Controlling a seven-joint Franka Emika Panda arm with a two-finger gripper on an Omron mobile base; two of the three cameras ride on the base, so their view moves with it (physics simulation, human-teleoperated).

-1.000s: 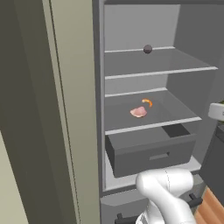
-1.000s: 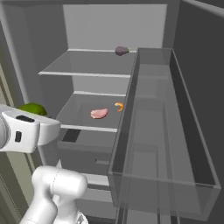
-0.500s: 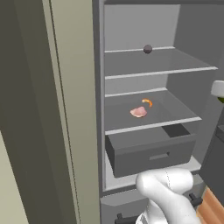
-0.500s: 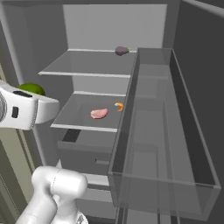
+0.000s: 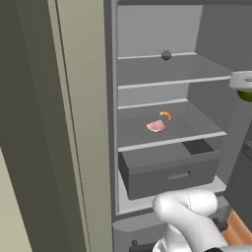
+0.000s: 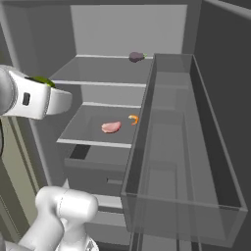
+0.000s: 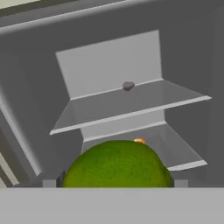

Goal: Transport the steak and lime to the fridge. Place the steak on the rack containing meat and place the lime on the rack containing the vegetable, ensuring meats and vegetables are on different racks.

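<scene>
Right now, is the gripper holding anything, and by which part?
Yes: the gripper holds the small smooth green lime, jaws at its two sides; the contact points themselves are hidden.

Smooth white arm (image 6: pixel 63 211) with rounded joints

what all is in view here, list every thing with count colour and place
fridge: 1, grey, open ahead, two shelves over a drawer
drawer: 1, grey, under the lower shelf, pulled partly out
door bin: 1, clear grey, on the open door at the right
steak: 1, pink, on the lower shelf
orange piece: 1, orange, curved, lower shelf, just behind the steak
vegetable: 1, grey-purple, upper shelf, near the back
lime: 1, green, held in the tool, outside the fridge
arm: 1, white, rising from the base
tool: 1, closed around the lime, aimed at the shelves
</scene>
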